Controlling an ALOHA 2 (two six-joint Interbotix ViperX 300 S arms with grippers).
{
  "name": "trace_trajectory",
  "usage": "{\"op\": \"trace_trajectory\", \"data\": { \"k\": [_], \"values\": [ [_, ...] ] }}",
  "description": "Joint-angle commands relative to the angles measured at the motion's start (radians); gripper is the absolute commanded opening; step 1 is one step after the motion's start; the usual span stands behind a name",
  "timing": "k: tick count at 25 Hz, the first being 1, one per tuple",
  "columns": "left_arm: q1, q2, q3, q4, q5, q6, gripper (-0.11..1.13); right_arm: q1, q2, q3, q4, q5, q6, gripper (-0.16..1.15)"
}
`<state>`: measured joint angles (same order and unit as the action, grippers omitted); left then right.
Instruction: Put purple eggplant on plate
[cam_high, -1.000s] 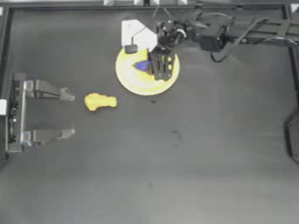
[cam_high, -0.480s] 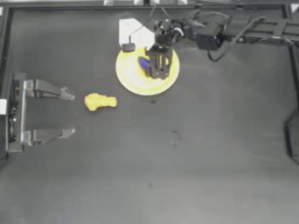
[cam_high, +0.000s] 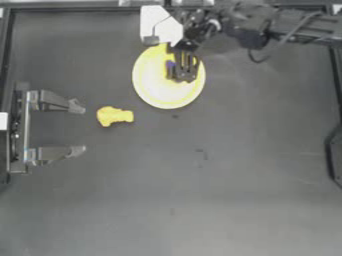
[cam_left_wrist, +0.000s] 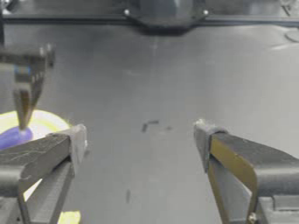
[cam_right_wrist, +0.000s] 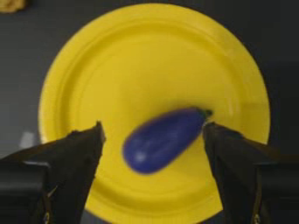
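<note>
With its jaws spread wide, my right end effector (cam_right_wrist: 152, 135) hangs over the plate (cam_right_wrist: 146, 52), eggplant (cam_right_wrist: 163, 140) lying released on it; my left end effector (cam_high: 73, 129) waits open.

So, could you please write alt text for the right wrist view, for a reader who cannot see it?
A purple eggplant lies on a yellow plate, between the open jaws of the right hand, touching neither. The plate sits on a dark table, with part of an orange-yellow item at the frame's corner.
</note>
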<state>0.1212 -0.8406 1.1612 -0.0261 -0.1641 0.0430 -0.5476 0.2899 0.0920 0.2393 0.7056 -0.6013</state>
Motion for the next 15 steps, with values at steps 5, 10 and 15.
{"op": "trace_trajectory", "data": {
  "k": [5,10,15],
  "values": [
    [0.005,0.009,-0.015,-0.002,-0.003,0.002,1.03,0.031,-0.196,0.110,0.144,-0.069,-0.078,0.96],
    [0.005,0.008,-0.015,-0.002,-0.003,0.003,1.03,0.074,-0.304,0.215,0.198,-0.129,-0.115,0.96],
    [0.005,0.003,-0.015,0.000,-0.003,0.005,1.03,0.114,-0.433,0.353,0.244,-0.235,-0.118,0.96]
  ]
}}
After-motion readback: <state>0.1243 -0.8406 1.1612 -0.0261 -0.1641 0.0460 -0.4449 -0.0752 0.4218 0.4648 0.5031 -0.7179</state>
